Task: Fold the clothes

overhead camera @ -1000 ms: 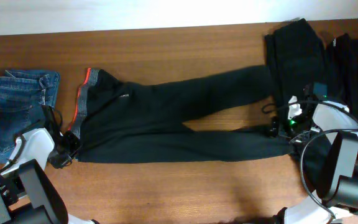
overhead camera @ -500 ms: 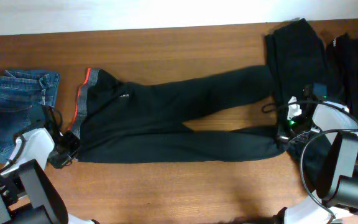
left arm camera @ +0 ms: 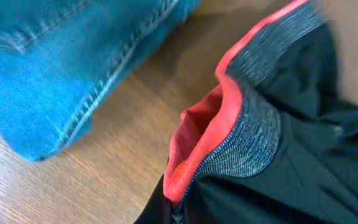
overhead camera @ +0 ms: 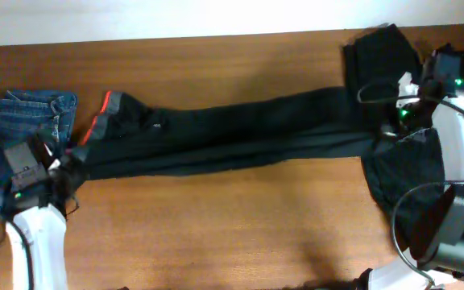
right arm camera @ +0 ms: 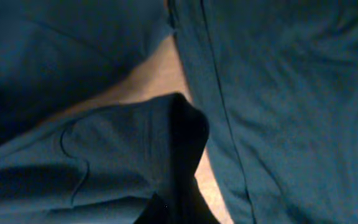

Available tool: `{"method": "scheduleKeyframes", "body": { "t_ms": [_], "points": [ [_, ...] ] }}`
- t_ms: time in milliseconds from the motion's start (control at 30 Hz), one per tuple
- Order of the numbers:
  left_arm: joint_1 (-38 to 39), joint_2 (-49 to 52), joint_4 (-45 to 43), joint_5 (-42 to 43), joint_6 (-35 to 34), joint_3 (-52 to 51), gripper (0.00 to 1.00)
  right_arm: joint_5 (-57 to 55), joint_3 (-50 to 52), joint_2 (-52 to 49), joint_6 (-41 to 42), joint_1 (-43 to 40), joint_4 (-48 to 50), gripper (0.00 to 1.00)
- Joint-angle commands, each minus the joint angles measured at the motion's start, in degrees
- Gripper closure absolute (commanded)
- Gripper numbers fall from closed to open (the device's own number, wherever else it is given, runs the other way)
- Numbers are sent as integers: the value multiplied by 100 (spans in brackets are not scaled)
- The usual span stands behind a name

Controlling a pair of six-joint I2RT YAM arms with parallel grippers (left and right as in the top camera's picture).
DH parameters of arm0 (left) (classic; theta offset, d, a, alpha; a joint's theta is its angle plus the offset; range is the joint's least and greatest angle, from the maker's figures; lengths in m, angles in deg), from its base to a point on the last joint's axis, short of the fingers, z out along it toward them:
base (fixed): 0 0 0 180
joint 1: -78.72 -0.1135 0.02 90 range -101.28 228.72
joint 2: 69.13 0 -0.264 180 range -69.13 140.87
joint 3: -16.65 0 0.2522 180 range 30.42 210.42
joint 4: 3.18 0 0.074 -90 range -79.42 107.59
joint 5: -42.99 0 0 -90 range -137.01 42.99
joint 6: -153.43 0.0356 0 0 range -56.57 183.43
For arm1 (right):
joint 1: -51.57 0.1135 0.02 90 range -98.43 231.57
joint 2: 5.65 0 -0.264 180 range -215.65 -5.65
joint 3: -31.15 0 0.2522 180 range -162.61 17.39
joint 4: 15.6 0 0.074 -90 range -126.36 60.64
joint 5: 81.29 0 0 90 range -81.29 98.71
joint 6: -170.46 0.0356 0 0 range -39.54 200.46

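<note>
Left tool (overhead camera: 69, 159) looked clenched on the red-lined waistband (left arm camera: 241, 124) of the black trousers (overhead camera: 240, 133), and right tool (overhead camera: 387, 129) looked pinched on the end of one leg. Trousers lay stretched across the tabletop (overhead camera: 216, 234), long axis running straight from one tool to the other, waistband end just beside the denim jeans (overhead camera: 22, 121). Guessing one end gets carried toward the other.

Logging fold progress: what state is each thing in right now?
black trousers: stretched out, near leg being carried over the far one.
blue jeans: folded, at the left end.
black pile: heaped, rumpled.
left gripper: shut on the waistband.
right gripper: shut on the near leg's end.
</note>
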Motion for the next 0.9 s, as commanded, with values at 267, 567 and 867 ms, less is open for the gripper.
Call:
{"method": "scheduleKeyframes", "body": {
  "t_ms": [267, 567, 867],
  "points": [
    [-26, -422, -125, -315, 92, 7, 100, -59, -216, 131, 46, -2, -52, 96],
    [-13, -190, -1681, -251, 28, 7, 100, -55, -216, 109, 50, 0, 1106, 95],
    [468, 1102, -2868, -251, 26, 7, 99, 400, -216, -328, 199, 96, 2120, 84]
  ]
}}
